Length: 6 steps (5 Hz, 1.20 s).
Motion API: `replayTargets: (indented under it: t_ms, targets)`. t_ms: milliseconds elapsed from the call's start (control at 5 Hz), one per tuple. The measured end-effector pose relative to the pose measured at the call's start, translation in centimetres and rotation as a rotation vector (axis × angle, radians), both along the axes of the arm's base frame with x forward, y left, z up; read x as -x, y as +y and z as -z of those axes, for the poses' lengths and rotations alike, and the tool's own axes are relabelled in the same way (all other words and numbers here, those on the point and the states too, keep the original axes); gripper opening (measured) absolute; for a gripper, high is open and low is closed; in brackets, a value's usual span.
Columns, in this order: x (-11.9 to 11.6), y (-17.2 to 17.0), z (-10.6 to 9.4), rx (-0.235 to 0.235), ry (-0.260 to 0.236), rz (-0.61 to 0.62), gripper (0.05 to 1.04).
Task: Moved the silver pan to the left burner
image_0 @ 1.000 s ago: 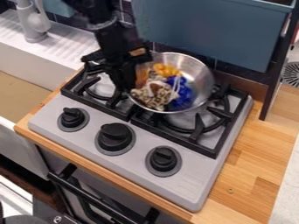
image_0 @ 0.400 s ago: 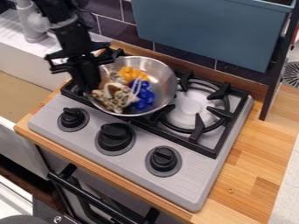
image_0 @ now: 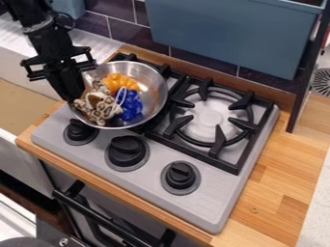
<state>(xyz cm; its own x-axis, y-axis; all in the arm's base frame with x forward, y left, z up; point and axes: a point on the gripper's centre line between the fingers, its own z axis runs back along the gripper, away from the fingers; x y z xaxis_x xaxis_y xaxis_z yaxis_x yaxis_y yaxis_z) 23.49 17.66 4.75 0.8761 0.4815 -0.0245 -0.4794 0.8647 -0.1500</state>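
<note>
"What do you have at the tool?"

"My black two-finger gripper is at the left rim of the round silver metal pan. It's closed on that rim, opened no wider than the pan's wall needs, and the pan is all it has hold of."

"And where is the pan?"

"Over the left burner of the black metal grate, lying toward its outer side. The front-left part of the rim reaches past the grate and overlaps the leftmost black knob from where I look. I can't tell whether its base touches the grate."

"What's inside it?"

"An orange lumpy piece toward the back, a shiny blue lumpy piece in front of it, and a brown-and-cream spotted soft thing beside the blue one, near my gripper. A thin white loop lies against the blue piece."

"And around it?"

"The round-plated right burner is beside the pan. The grey stovetop also has a middle black knob and a right one, set in a wooden counter. A white sink is on the left, and a blue panel hangs behind the stove."
</note>
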Motion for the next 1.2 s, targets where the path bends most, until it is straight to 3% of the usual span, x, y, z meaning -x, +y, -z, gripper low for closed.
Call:
replayTargets:
  t_ms: [200, 400, 800, 1000, 1200]
  targets:
    - [0.1, 0.2, 0.1, -0.007, -0.007, 0.006, 0.153]
    - [0.2, 0.3, 0.4, -0.010, 0.007, -0.013, 0.354]
    - [-1.0, -0.2, -0.5, 0.014, 0.000, -0.079, 0.920]
    - [-1.6, -0.6, -0.7, 0.031, -0.010, -0.143, 0.999]
    - [-2.8, -0.7, -2.6, -0.002, -0.047, -0.204, 0.999]
